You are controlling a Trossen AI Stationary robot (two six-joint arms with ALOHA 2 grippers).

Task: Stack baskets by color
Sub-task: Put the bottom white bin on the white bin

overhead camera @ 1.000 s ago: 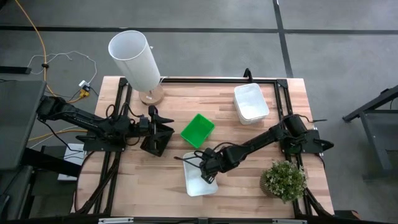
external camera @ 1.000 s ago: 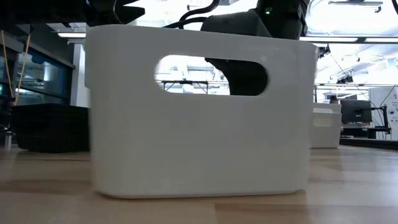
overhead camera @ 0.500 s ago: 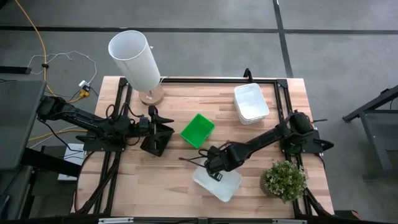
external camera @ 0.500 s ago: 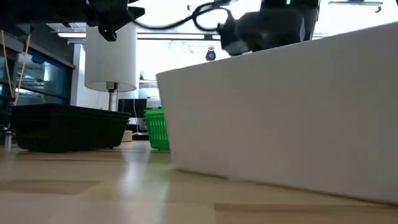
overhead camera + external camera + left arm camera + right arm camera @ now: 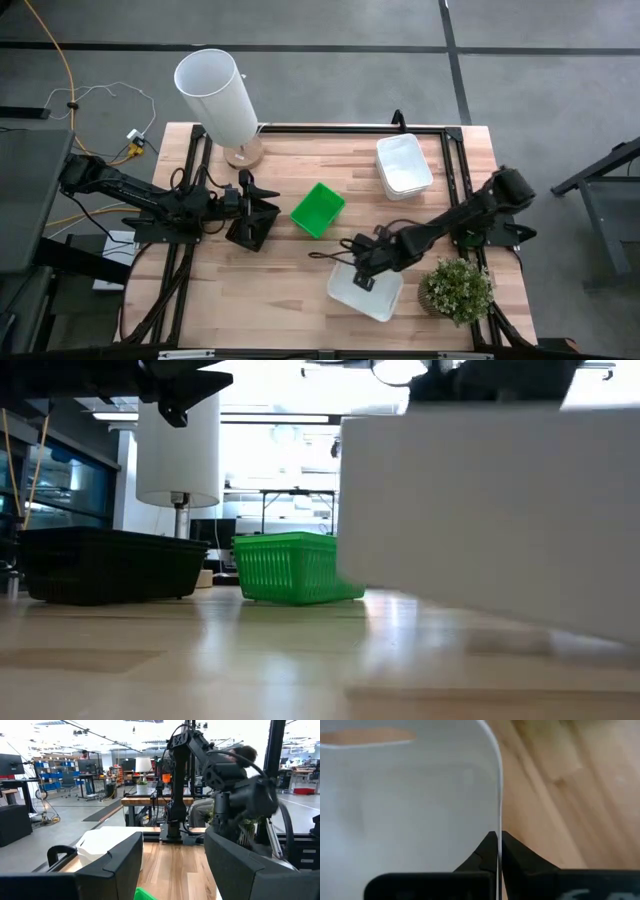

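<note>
A white basket (image 5: pixel 372 295) is at the near right of the table, with my right gripper (image 5: pixel 362 276) shut on its far wall. It fills the right of the low view (image 5: pixel 490 510). Another two white baskets (image 5: pixel 403 165) stand stacked at the far right. A green basket (image 5: pixel 318 209) rests on its base mid-table. A black basket (image 5: pixel 250 228) sits on the table to its left. My left gripper (image 5: pixel 262 203) hovers open high above the black basket. My right gripper pinches the white basket's thin side wall at its upper rim (image 5: pixel 498 815), one finger inside and one outside. The fingers (image 5: pixel 482 852) slant down from above. Whether the basket's base touches the table or hangs just clear of it, I cannot tell.
A tall white cylinder (image 5: pixel 218 92) on a wooden base stands at the far left. A potted plant (image 5: pixel 457 290) stands at the near right corner, close to the held basket. A black frame rail (image 5: pixel 350 128) runs along the far edge.
My right gripper has moved toward the table's right edge, taking the white basket along. The basket has turned about, from lying lengthwise near-to-far to lying askew, and now sits closer to the plant.
</note>
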